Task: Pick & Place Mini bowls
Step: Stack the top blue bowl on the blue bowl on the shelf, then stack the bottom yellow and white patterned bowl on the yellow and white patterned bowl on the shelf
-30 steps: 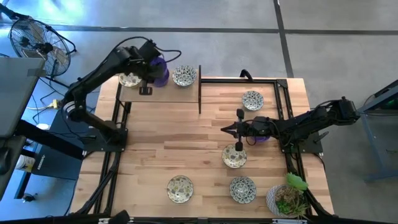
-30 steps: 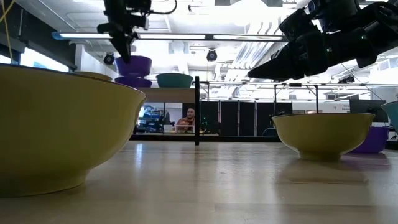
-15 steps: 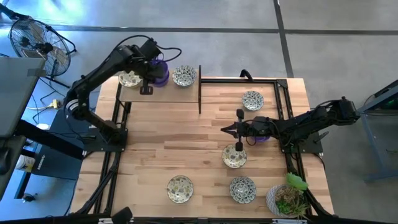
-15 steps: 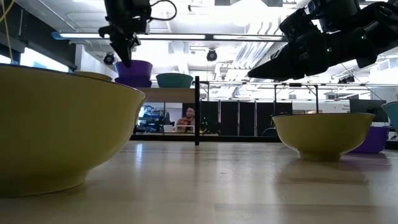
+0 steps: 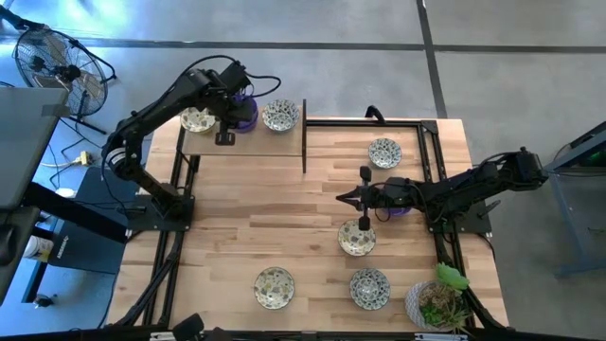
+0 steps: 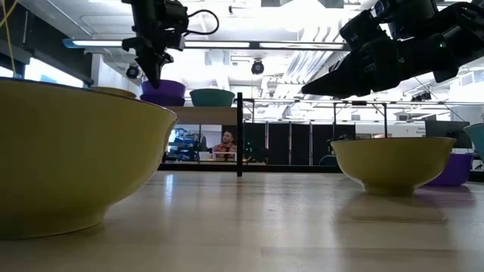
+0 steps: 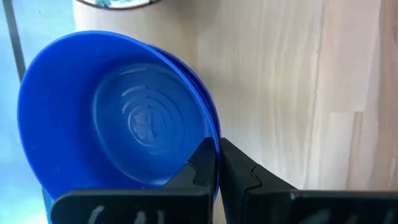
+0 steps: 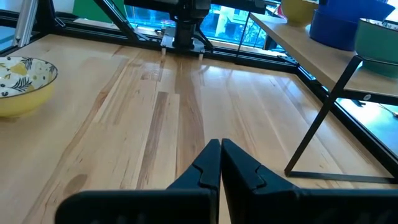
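The solid purple round mini bowl (image 5: 243,111) sits nested on another purple one on the raised wooden shelf (image 5: 275,142), just under my left tool (image 5: 225,120) — its fingers pinched narrow at the bowl's rim. My right tool (image 5: 364,199) hangs above the wooden surface (image 5: 284,227), fingers together, a floral cream bowl (image 5: 357,239) just beside it.

I work in a lab or industrial test hall. My wooden table (image 5: 312,218) sits on a black frame over bare concrete, with a floor fan (image 5: 49,59) beside it. Past the table, a person (image 6: 224,143) sits under strip-lit ceilings.
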